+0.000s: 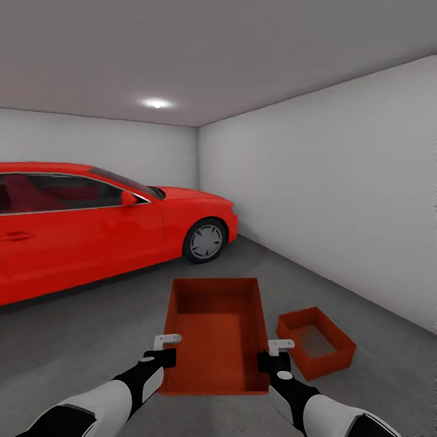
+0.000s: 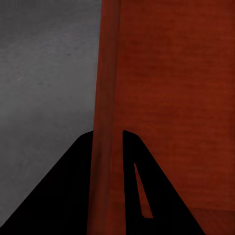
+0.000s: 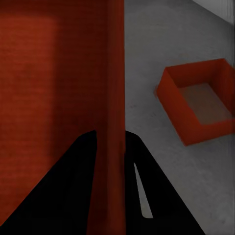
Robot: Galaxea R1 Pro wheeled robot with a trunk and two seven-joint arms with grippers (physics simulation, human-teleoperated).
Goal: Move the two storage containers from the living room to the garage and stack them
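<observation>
Stacking step, garage. Your left hand and right hand each pinch a side wall of the carried container. Next: centre it over the floor container, to its right, then lower.

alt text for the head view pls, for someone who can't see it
Two robot arms hold an orange-red open-top ribbed plastic bin by its side walls, left tool and right tool each clamped on a wall. A second, smaller bin sits on the grey concrete floor to its right; a red car is parked behind.
</observation>
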